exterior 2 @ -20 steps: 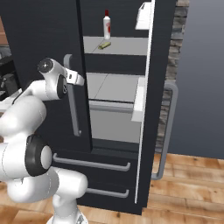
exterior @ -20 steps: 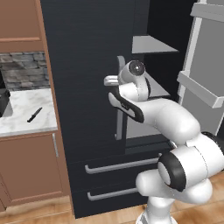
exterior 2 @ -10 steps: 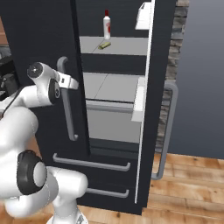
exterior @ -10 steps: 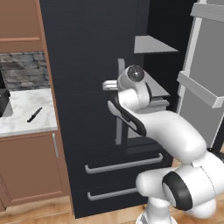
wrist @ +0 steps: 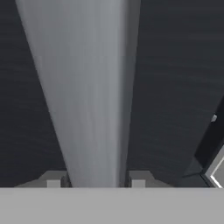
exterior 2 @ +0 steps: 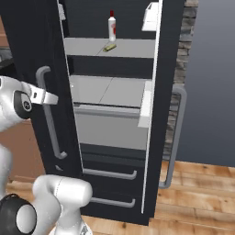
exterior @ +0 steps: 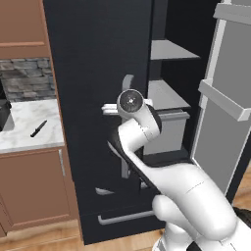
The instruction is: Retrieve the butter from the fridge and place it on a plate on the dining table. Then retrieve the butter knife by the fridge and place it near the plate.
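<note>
The black fridge (exterior: 98, 59) stands with both upper doors swung out. My gripper (wrist: 95, 179) is shut on the left door's grey bar handle (wrist: 87, 87), which runs up between the two fingertips (wrist: 53, 178). In the right base view the gripper (exterior 2: 46, 97) sits at the top of that handle (exterior 2: 51, 133). The small pale yellow butter (exterior 2: 109, 47) lies on the upper grey shelf. The dark butter knife (exterior: 38, 129) lies on the marble counter left of the fridge. The plate and the dining table are out of view.
A white bottle with a red cap (exterior 2: 111, 25) stands just behind the butter. The right fridge door (exterior: 230, 98) hangs wide open with white door shelves. Two lower drawers (exterior 2: 110, 183) are closed. Brown cabinets (exterior: 34, 191) sit under the counter.
The left fridge door has swung further out with my hand on its handle, and more of the shelves shows. The arm has pulled back towards the base.
</note>
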